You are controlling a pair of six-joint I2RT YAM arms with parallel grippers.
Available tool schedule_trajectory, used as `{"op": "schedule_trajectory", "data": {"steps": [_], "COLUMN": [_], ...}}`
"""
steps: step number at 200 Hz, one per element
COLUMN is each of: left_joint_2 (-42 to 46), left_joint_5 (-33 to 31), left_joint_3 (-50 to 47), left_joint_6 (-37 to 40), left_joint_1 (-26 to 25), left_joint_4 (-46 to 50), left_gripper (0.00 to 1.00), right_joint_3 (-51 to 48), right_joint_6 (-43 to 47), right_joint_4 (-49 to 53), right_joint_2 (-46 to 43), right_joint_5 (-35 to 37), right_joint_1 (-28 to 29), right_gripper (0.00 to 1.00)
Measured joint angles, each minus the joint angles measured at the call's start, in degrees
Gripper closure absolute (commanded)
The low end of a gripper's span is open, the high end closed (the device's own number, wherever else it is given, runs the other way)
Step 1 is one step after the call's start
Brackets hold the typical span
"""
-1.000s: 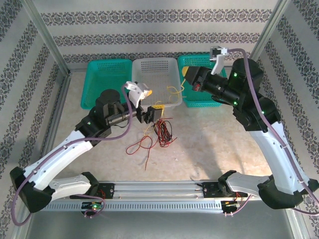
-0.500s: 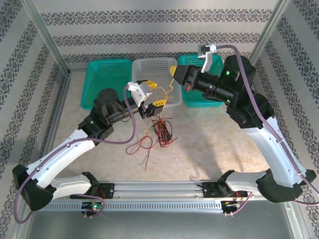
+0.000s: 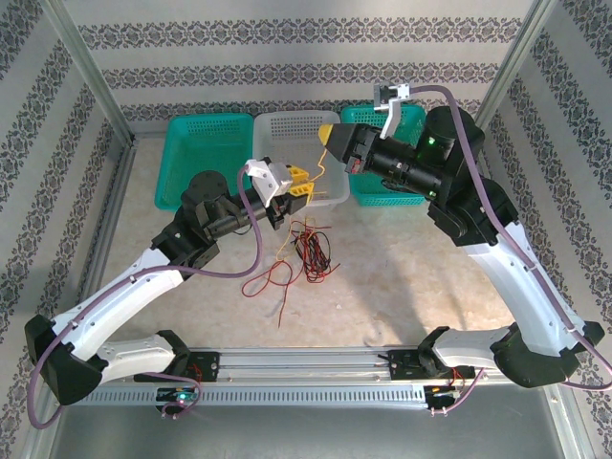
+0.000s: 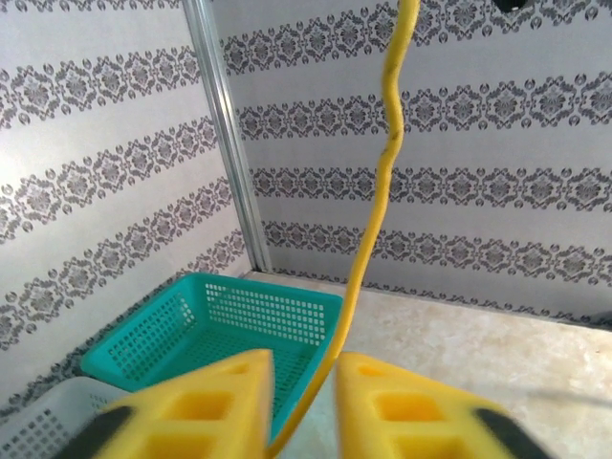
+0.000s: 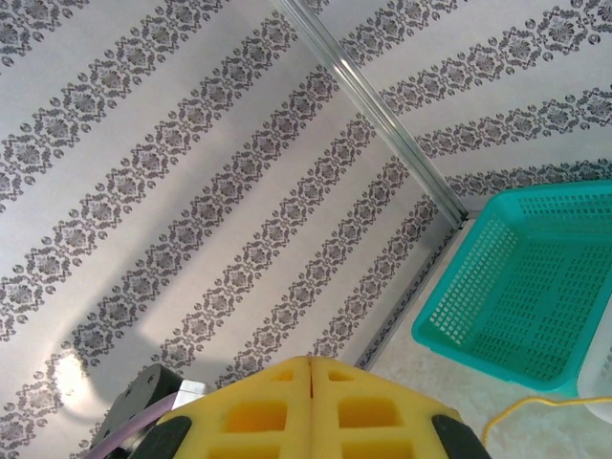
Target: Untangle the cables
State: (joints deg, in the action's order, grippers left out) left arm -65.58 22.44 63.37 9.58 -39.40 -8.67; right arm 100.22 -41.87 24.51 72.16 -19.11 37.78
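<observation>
Top external view: right gripper (image 3: pixel 328 134) is raised over the white basket (image 3: pixel 277 120), fingers together. A yellow cable (image 3: pixel 321 163) hangs from it, so I judge it pinched there. The strand slants down toward the near side, through the left gripper (image 3: pixel 298 185), then drops to the red and black cables (image 3: pixel 311 251) heaped on the counter (image 3: pixel 411 277). The left arm is the nearer one to that heap.

Left wrist view: yellow cable (image 4: pixel 382 182) rises between the fingers of the left gripper (image 4: pixel 304 368), long axis near upright. The gap is narrow. Cannot tell whether the pads bite.

Right wrist view: right gripper (image 5: pixel 311 368) is pressed flat, with no gap at the seam. A bit of yellow cable (image 5: pixel 535 409) shows low right, in front of a teal basket (image 5: pixel 516 287).

Judgement: pulling along the strand's line frees it.
</observation>
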Motion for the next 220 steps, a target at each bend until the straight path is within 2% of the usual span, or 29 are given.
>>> {"op": "schedule_trajectory", "data": {"steps": [14,44,77,87,107,114,123,151,171,192,220], "left_joint_2": [-0.1,-0.4,-0.3,-0.2,0.0,0.0,0.0,-0.3,-0.7,-2.4,-9.5], "left_joint_5": [0.0,-0.2,-3.7,-6.0,-11.2,-13.4,-16.6,-26.2,-30.7,-33.6,-34.8], "left_joint_3": [0.0,-0.3,-1.7,-2.3,-2.7,-2.5,-1.9,4.2,9.6,15.5,25.9], "left_joint_6": [-0.1,-0.6,-2.4,-2.8,-3.0,-3.0,-2.9,-2.3,-2.5,-3.9,-7.6], "left_joint_1": [0.0,0.0,0.0,0.0,0.0,0.0,0.0,0.3,1.7,5.6,12.7], "left_joint_4": [0.0,0.0,-1.5,-1.9,-1.9,-1.8,-0.8,5.0,8.0,12.1,21.5], "left_gripper": [1.00,1.00,1.00,1.00,1.00,1.00,1.00,1.00,1.00,1.00,1.00], "right_joint_3": [-0.3,-1.6,-5.4,-7.9,-13.4,-15.3,-17.9,-24.9,-29.9,-35.3,-39.8], "right_joint_6": [0.0,-0.2,0.2,-0.2,-0.4,-0.7,-0.9,-1.5,-1.9,-3.4,-4.9], "right_joint_4": [-0.9,-1.5,-1.8,-1.9,-1.6,-1.4,-0.9,1.5,3.8,6.6,11.9], "right_joint_2": [0.0,-0.4,-3.0,-4.9,-9.6,-11.5,-14.1,-21.3,-24.8,-25.5,-23.4], "right_joint_5": [0.0,0.1,2.3,4.0,7.2,8.4,10.1,14.9,16.7,17.0,16.9], "right_joint_1": [0.0,0.0,0.0,-0.3,-2.3,-3.5,-5.3,-9.0,-9.8,-9.9,-9.9], "right_gripper": [1.00,1.00,0.57,0.51,0.45,0.35,0.27,0.26,0.28,0.26,0.30]}}
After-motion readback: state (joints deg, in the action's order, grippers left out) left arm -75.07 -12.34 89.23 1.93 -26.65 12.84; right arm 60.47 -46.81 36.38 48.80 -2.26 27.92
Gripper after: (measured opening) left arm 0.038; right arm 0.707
